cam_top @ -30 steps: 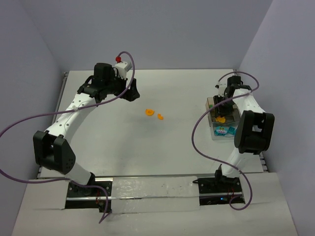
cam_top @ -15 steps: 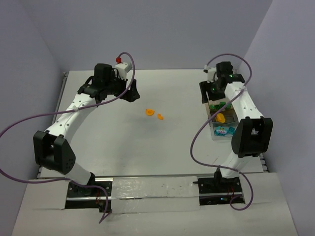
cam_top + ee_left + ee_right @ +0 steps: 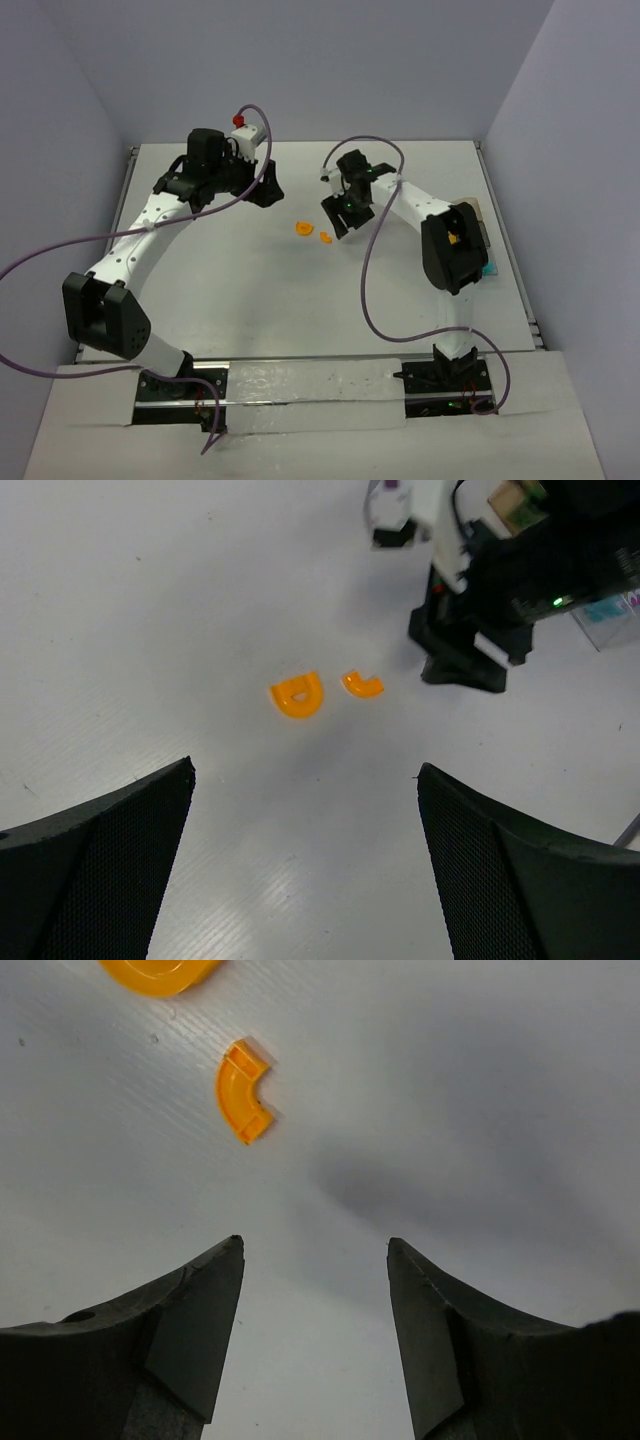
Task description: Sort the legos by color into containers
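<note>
We judge the sorting well along but unfinished: two orange legos (image 3: 303,228) lie loose near the middle of the desk (image 3: 220,300), a round one (image 3: 297,695) with a small curved one (image 3: 243,1091) just beside it. The containers (image 3: 484,255) sit at the desk's right edge, largely hidden behind the right arm (we glimpse teal and orange there, no more). The right pincer (image 3: 315,1245) hangs near the curved one, jaws apart and empty. The left pincer (image 3: 305,770) gapes wide, holding nothing, toward the back left of the legos.
</note>
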Available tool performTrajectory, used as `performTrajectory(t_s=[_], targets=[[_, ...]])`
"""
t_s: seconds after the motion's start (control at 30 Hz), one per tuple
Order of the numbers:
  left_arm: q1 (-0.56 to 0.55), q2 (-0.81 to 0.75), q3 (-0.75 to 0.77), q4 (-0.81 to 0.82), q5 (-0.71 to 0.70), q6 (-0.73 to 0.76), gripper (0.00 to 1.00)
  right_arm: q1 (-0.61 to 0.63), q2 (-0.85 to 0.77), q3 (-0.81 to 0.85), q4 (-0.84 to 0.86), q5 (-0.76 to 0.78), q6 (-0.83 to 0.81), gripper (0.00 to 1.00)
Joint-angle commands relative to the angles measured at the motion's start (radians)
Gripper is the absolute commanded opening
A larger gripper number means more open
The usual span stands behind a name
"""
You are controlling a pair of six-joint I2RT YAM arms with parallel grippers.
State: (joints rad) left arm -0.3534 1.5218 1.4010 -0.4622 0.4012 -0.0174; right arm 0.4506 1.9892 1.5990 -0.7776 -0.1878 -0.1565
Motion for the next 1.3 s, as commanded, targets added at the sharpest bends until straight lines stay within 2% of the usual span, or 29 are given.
performTrajectory(t_s=[0.0,0.3,0.67,0.8,1.0,1.27], targets=[[0.004,-0.041,-0.006,0.018,0.006,0.005,0.99,0.056,0.056,0.093,0.035,0.019,0.034,0.69],[0.023,-0.029,0.010,0.012,0.036,-0.011,0.99,0.122,0.170,0.199,0.020,0.043,0.040,0.69],[0.027,-0.038,0.006,0.012,0.038,-0.009,0.99,0.125,0.246,0.239,0.004,0.028,0.035,0.69],[0.028,-0.034,0.011,0.011,0.039,-0.009,0.99,0.128,0.255,0.236,0.006,0.028,0.029,0.64],[0.028,-0.025,0.024,0.007,0.039,-0.005,0.99,0.130,0.265,0.228,0.010,0.019,0.020,0.46],[0.028,-0.009,0.044,-0.003,0.031,-0.001,0.99,0.140,0.295,0.214,0.005,0.080,0.000,0.44]])
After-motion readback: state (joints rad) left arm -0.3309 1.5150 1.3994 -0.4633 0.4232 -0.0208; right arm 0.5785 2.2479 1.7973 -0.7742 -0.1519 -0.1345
